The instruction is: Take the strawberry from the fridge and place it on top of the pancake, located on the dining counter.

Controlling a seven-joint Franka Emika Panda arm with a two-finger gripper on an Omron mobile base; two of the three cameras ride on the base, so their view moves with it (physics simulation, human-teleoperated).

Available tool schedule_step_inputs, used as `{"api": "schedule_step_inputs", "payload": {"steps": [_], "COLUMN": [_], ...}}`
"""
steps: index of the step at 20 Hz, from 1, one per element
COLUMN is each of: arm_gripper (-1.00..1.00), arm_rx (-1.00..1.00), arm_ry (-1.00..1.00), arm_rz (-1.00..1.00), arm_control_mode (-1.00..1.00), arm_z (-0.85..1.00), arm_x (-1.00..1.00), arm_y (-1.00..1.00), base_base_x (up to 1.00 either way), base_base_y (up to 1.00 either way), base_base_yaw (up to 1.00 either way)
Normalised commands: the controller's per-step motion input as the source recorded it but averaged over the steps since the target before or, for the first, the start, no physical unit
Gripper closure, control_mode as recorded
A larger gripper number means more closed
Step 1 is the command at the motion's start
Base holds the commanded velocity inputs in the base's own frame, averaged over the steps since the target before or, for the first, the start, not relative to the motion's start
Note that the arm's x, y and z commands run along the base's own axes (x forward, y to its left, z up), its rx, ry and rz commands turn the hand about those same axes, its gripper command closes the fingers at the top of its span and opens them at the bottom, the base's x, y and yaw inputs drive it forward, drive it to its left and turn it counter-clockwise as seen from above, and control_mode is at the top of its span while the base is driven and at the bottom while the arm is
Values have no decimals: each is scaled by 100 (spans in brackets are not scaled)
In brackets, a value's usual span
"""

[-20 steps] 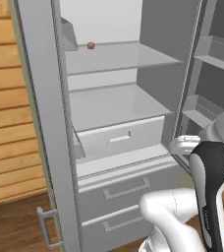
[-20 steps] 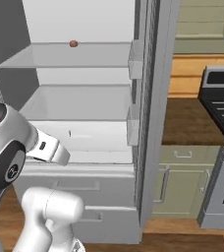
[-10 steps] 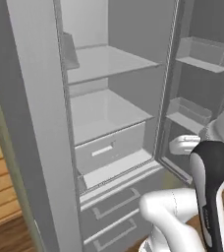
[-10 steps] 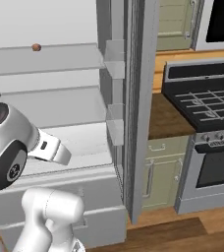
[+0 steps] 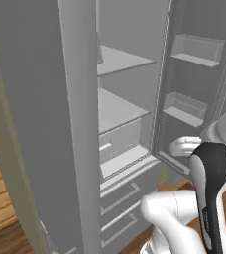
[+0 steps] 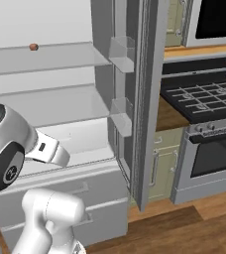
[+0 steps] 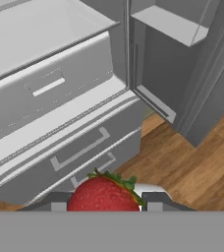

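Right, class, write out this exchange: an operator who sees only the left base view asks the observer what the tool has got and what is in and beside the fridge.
Operator: Is the tool holding anything?
Observer: Yes, the hand view shows the strawberry between its fingertips.
Operator: Anything on the fridge shelves?
Observer: A small reddish-brown object lies on the upper shelf.
Operator: What's beyond the open door?
Observer: A stove.

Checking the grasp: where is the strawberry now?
Hand view, bottom centre: the strawberry sits between the gripper finger tips, with the fridge lower drawers beyond it.
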Motion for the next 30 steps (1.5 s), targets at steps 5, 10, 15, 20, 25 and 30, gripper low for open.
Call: {"api": "schedule_step_inputs", "payload": {"steps": [5, 10, 15, 20, 25, 30], "arm_gripper": [100, 100, 100, 100, 100, 100], "arm_rx": [0, 0, 0, 0, 0, 0], "arm_ry": [0, 0, 0, 0, 0, 0], "arm_rz": [0, 0, 0, 0, 0, 0], "arm_control_mode": [100, 100, 100, 100, 100, 100], "arm_z": [0, 0, 0, 0, 0, 0], "arm_x": [0, 0, 0, 0, 0, 0], "arm_y": [0, 0, 0, 0, 0, 0], "base_base_x": [-40, -84, 1, -53, -81, -52], "base_base_y": [2, 12, 72, -14, -18, -11], "base_base_yaw": [-48, -52, -25, -27, -51, -72]}}
